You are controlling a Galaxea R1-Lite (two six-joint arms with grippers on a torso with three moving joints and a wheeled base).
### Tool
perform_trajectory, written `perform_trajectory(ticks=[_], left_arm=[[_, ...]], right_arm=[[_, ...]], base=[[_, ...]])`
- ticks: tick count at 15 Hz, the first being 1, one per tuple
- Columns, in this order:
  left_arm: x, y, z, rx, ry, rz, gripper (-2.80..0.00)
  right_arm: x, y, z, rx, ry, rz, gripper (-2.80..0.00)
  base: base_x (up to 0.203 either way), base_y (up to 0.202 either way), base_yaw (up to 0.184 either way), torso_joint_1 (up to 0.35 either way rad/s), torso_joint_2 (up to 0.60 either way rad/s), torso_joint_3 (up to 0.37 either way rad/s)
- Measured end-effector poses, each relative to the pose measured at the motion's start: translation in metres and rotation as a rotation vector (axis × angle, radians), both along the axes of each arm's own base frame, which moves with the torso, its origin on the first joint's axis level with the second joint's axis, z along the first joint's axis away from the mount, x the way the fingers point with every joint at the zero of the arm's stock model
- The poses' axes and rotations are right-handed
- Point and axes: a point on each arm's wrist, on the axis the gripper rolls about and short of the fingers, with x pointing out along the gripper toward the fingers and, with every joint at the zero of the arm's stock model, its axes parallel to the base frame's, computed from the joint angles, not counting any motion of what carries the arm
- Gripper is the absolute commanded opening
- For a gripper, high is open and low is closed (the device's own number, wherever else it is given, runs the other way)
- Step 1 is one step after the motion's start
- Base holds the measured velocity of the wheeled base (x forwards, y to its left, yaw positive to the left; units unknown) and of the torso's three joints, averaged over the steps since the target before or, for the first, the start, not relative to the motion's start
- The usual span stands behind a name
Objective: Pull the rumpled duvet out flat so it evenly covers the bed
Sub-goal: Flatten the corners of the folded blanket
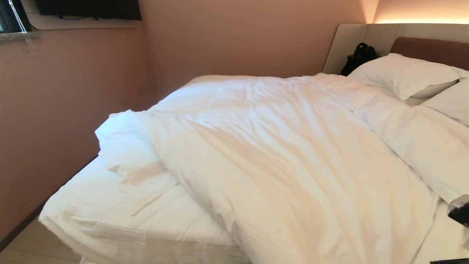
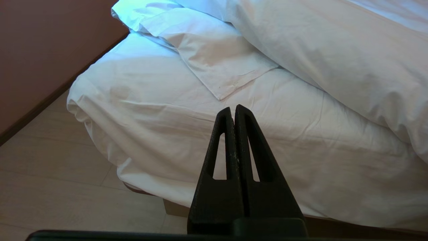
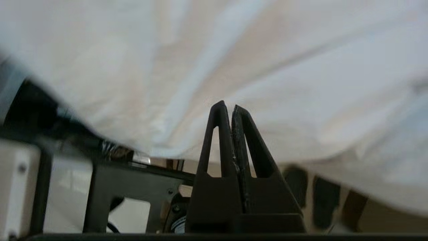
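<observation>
The duvet lies rumpled across the bed, bunched toward the near right, with one corner folded back at the left. That leaves the mattress sheet bare at the near left corner of the bed. My left gripper is shut and empty, held in the air off that bare corner, short of the duvet. My right gripper is shut on nothing, low beside the bed with white fabric hanging in front of it. A dark part of the right arm shows at the head view's right edge.
Two pillows lean against the headboard, with a black bag beside them. A pink wall runs close along the bed's left side. Pale floor lies off the near corner. My own base frame sits below the right gripper.
</observation>
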Motion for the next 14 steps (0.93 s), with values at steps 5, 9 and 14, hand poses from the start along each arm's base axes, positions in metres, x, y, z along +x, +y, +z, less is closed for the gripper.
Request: perform_trajectory(ticks=[5, 9, 14], left_arm=[[0.000, 0.000, 0.000, 0.000, 0.000, -0.001, -2.80], [0.000, 0.000, 0.000, 0.000, 0.000, -0.001, -2.80], [0.000, 0.000, 0.000, 0.000, 0.000, 0.000, -2.80]], right_arm=[[0.021, -0.044, -0.021, -0.029, 0.062, -0.433, -2.80], [0.031, -0.073, -0.033, -0.036, 0.059, -0.545, -2.80], [0.041, -0.094, -0.036, -0.086, 0.032, -0.571, -2.80]], base=[[0.000, 0.000, 0.000, 0.000, 0.00, 0.000], [0.000, 0.000, 0.000, 0.000, 0.00, 0.000], [0.000, 0.000, 0.000, 0.000, 0.00, 0.000]])
